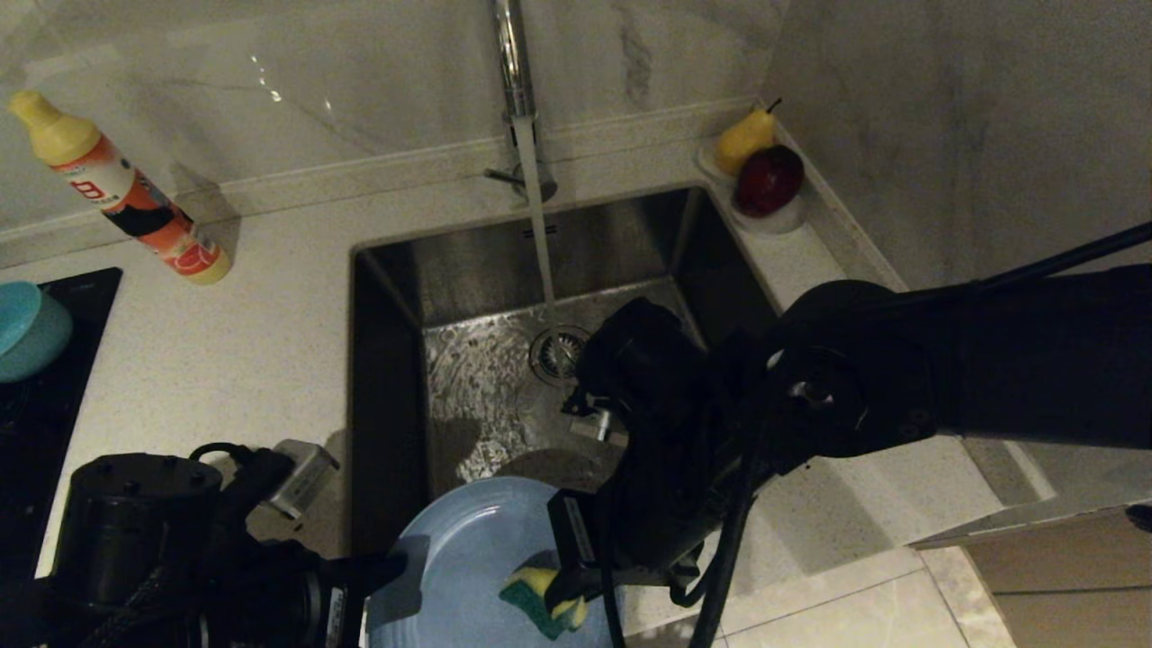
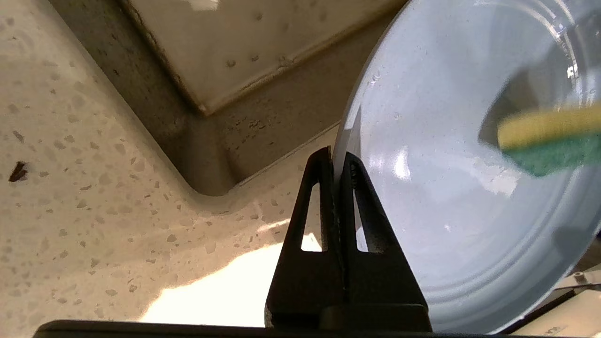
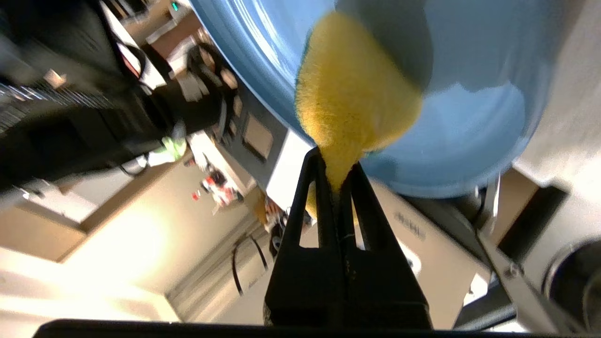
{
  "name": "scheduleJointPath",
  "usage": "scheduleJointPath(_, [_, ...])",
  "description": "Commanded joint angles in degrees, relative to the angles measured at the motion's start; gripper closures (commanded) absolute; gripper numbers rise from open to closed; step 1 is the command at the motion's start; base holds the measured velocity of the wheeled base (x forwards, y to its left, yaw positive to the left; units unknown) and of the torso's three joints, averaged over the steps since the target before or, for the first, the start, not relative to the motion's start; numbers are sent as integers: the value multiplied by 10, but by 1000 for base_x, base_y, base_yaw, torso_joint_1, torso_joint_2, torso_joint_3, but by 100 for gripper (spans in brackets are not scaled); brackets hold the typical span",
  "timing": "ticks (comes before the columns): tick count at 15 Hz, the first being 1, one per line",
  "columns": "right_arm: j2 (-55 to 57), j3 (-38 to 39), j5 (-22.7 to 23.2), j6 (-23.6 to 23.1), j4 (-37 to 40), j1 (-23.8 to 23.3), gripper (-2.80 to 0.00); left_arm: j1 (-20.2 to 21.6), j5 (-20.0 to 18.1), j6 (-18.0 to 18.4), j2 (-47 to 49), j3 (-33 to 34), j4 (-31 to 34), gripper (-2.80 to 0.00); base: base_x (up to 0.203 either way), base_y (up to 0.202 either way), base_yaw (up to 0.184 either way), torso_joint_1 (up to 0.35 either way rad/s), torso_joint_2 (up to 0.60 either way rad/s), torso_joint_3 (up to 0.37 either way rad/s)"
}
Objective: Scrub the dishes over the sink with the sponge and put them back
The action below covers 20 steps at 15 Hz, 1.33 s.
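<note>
Plate [image 1: 463,558] is hanging over the sink's [image 1: 504,261] near edge; your left gripper [image 2: 337,157] is clenching its rim; your right gripper [image 3: 337,176] is pinching the sponge [image 1: 540,598], pressing it against the plate's face; tap water is running.

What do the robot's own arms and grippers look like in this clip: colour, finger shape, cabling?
Both arms are matte black with rounded, drum-like joint housings and loose black cables looped alongside. The left gripper and right gripper match: two slim black tapered fingers, each with a long triangular cut-out, rising from a wide black base. A small grey box sits near the left wrist.
</note>
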Motion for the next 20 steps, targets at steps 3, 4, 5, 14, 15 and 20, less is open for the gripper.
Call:
scheduleJointPath(3, [-45,23,2,4,2,22,0,0,0,-38,-4,-11,-3,0,0,0,0,0,0,0])
scheduleJointPath(4, [-66,19,2,3,1,22,0,0,1,-56,-4,-18,-3,0,0,0,0,0,0,0])
scheduleJointPath(5, [-89,16,2,1,0,20,0,0,1,-67,-4,-23,-3,0,0,0,0,0,0,0])
scheduleJointPath(14, [-233,-25,78,0,-2,-128,0,8,5,-250,2,-131,-3,0,0,0,0,0,0,0])
scheduleJointPath(15, [-241,-24,85,1,-1,-145,0,9,6,-262,4,-144,-3,0,0,0,0,0,0,0])
scheduleJointPath(20, [-278,20,120,-2,-1,-224,0,22,15,-262,73,-175,-4,0,0,0,0,0,0,0])
